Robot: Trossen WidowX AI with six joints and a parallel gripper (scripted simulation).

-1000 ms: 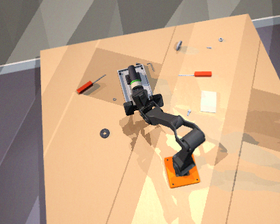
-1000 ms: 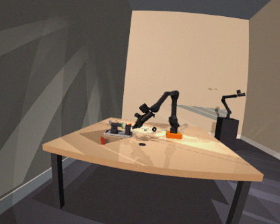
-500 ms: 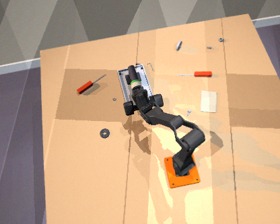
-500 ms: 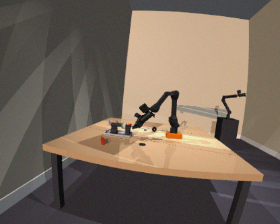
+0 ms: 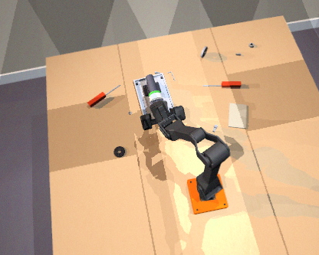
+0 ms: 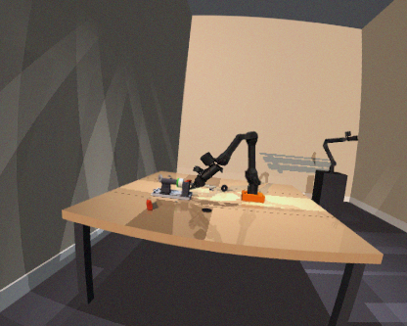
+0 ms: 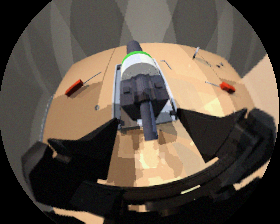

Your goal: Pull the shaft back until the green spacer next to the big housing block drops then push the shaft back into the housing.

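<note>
Top: green spacer (image 5: 154, 93) on the shaft, beside white spacer material (image 5: 156, 96) — above the counter (image 5: 93, 197). Exterior: arm (image 6: 251, 163) leans toward the assembly. Wrist: pincer (image 7: 148, 116) wide open, holding nothing — shaft end (image 7: 149, 129) between its fingers.

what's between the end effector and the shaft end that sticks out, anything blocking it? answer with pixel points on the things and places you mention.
Nothing visible stands between the open end effector (image 7: 146, 137) and the near end of the shaft (image 7: 149, 131); in the wrist view that end points into the gap between the fingers.
</note>
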